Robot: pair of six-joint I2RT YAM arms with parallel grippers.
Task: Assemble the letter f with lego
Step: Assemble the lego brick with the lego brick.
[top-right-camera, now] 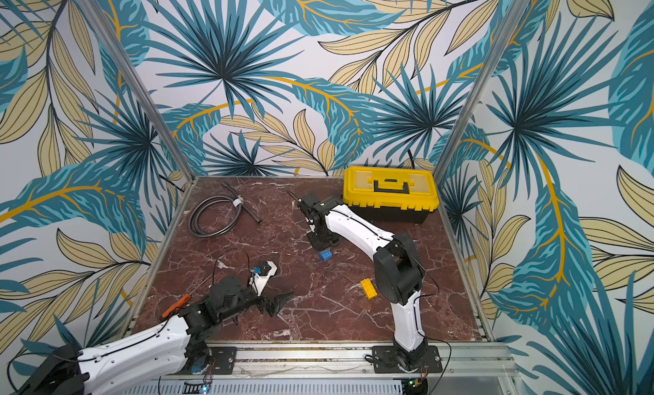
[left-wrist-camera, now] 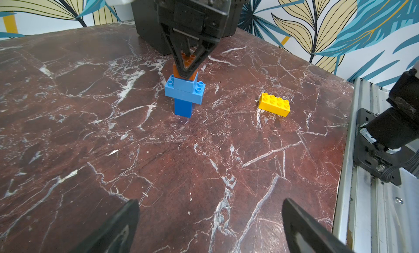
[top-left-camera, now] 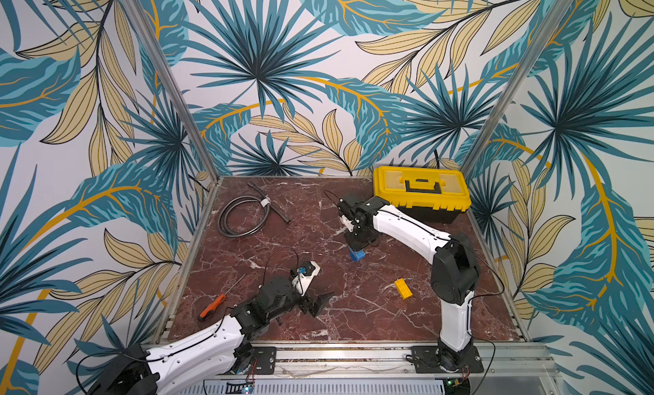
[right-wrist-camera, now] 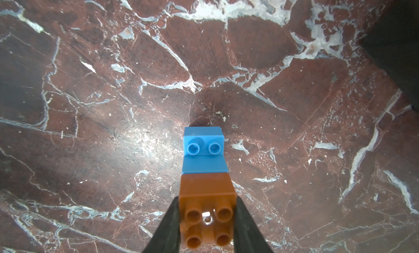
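Note:
An upright lego stack (left-wrist-camera: 184,93) stands mid-table: a dark blue brick (left-wrist-camera: 182,108) at the bottom, a long light blue crossbar above it, then a blue square and an orange brick (right-wrist-camera: 205,188) on top. My right gripper (right-wrist-camera: 206,202) points down from above and is shut on the orange brick, one finger on each side. Both top views show the stack (top-left-camera: 356,255) (top-right-camera: 325,255) under that gripper (top-left-camera: 359,243). I cannot tell whether the stack's foot touches the marble. A long yellow brick (left-wrist-camera: 274,104) (top-left-camera: 403,288) lies loose, nearer the right arm's base. My left gripper (left-wrist-camera: 209,208) (top-left-camera: 323,303) is open and empty, low over the table, facing the stack.
A yellow toolbox (top-left-camera: 421,193) sits at the back right, just behind the right arm. A coiled black hose (top-left-camera: 244,212) lies at the back left. An orange-handled screwdriver (top-left-camera: 212,306) rests by the left edge beside the left arm. An aluminium rail (top-left-camera: 354,354) runs along the front.

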